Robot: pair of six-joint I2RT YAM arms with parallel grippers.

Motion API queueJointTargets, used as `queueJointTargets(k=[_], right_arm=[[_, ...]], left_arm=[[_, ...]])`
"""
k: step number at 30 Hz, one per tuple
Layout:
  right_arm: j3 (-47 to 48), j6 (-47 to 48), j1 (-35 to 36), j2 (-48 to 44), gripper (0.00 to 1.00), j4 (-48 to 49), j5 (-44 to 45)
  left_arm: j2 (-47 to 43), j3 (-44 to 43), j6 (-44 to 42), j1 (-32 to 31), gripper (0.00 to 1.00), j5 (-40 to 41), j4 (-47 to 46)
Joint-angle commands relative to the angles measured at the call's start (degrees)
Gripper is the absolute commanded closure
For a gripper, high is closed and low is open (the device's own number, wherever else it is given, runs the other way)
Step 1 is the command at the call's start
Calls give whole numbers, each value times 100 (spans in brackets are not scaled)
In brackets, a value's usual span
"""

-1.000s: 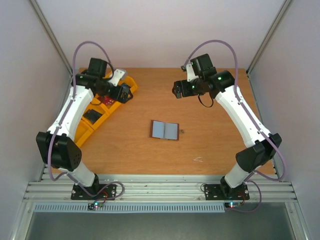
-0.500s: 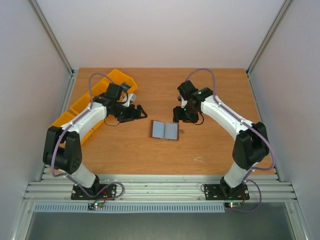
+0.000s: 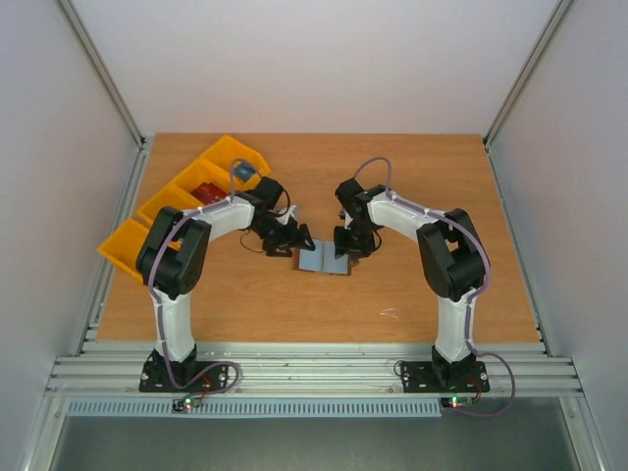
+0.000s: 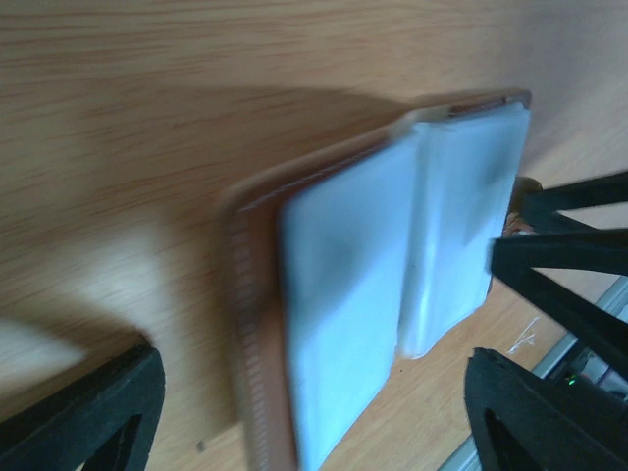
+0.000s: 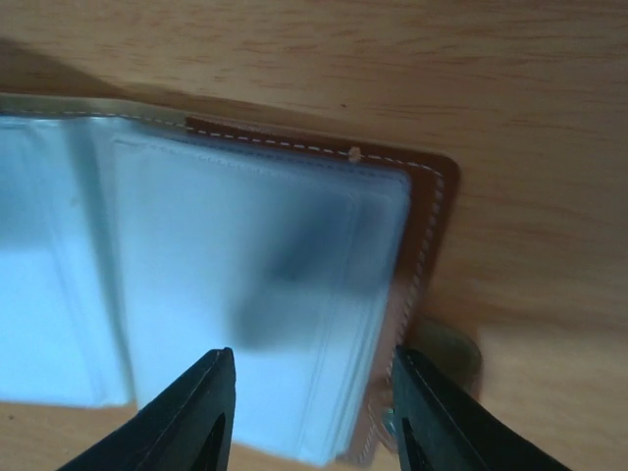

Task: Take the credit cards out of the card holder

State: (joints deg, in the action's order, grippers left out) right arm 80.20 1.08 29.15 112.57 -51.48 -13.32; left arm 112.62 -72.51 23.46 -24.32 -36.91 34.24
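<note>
The wooden bench (image 3: 412, 294) fills the middle of the top view. Two white and black arms reach in over it. The left arm (image 3: 172, 260) comes from the left side and the right arm (image 3: 446, 250) from the right side. Both bend in toward the middle and nearly meet there.

A row of yellow bins (image 3: 123, 247) sits along the far left part of the bench, set at a slant. Something flat and red lies in one of the middle bins. It looks too big to be one of the credit cards (image 3: 206, 191). A small blue thing (image 3: 242, 172) lies in the far bin.

The card holder (image 3: 324, 258) lies open and flat on the bench, in the middle, between the two arms. Its pale blue inside faces up and its brown outside shows as a thin edge all round. I cannot tell if any card is in its pockets.

The left jaws hang low over the left end of the card holder. They stand wide apart and hold nothing. The right jaws hang low over its right end. They are partly apart and nothing is pinched between them.

A tiny brown tab (image 5: 446, 353) sticks out from the right edge of the card holder, just beside one right finger (image 5: 427, 417).
</note>
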Motion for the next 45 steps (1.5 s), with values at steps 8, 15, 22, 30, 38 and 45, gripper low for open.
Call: queueJointTargets(k=[8,15,22,30,38,45], right_arm=[[-591,154,-14,64,62,1229,-1662],[-826,26,-263,-730,69,2042,-2790],[-750,360,-820,-2112,62,1928,-3517],[206,1451,-1113,-3213,49,693,-3555],[668,1945,-1100,-4054,44,395,-3423],[562,1856,-593,-4226,51,829,-3268]], left_arm=[[349,-549,-756,-608,74,15,351],[-417,-536,-1463,-610,100,145,578],[-1444,-1349,-3167,-601,100,200,1905],[-2075,-3162,-4472,-351,100,-357,3601],[-2283,-4359,-4657,-266,100,-981,4148],[-2408,-4653,-4550,-241,100,-1182,4201]])
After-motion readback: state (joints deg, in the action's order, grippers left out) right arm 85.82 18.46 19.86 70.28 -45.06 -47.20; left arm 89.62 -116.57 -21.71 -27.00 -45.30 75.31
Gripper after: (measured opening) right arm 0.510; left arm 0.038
